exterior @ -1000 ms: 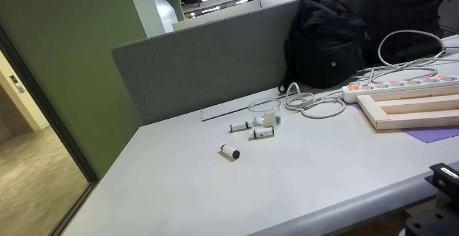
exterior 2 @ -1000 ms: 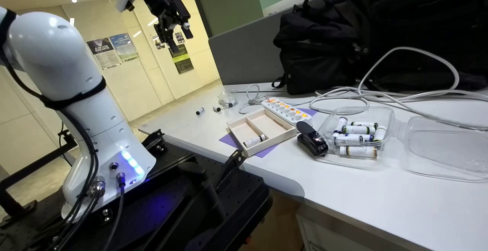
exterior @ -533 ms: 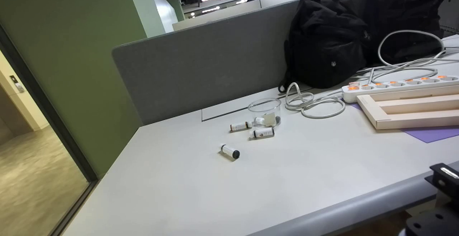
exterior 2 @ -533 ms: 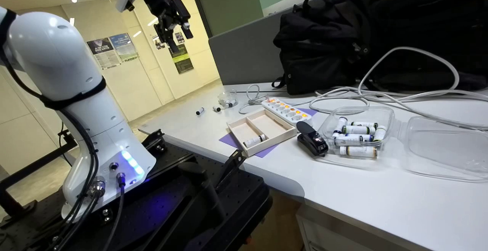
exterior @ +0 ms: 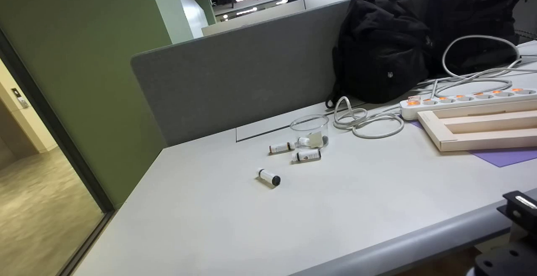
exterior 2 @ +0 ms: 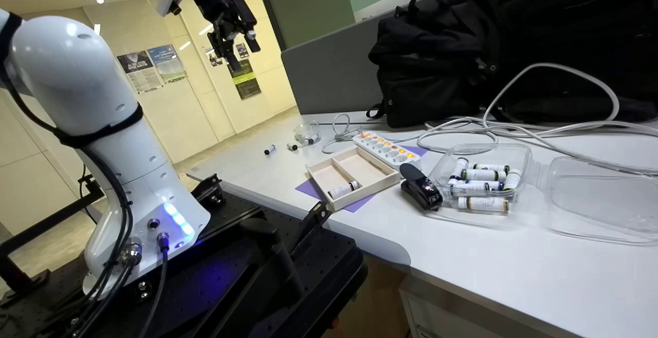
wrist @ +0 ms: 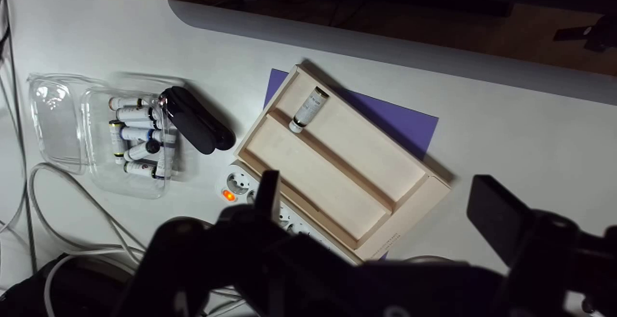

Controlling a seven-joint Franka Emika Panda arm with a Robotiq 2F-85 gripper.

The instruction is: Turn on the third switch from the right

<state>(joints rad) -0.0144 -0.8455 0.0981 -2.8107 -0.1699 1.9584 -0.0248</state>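
A white power strip (exterior 2: 381, 148) with round sockets and a row of small orange switches lies on the table, behind a wooden tray. In an exterior view (exterior: 411, 111) its right end runs out of the picture. Several switches glow; the third from the near right end (exterior 2: 394, 148) looks duller. In the wrist view the strip (wrist: 238, 183) is partly hidden by the tray and a finger; one lit switch (wrist: 228, 195) shows. My gripper (exterior 2: 243, 54) hangs high above the table, far from the strip. In the wrist view the gripper (wrist: 376, 189) is open and empty.
The wooden tray (exterior 2: 358, 171) with one small bottle lies on a purple sheet, against the strip. A black stapler-like object (exterior 2: 421, 188) and a clear container (exterior 2: 483, 179) of bottles stand near the strip's end. Cables and black backpacks (exterior 2: 426, 60) lie behind.
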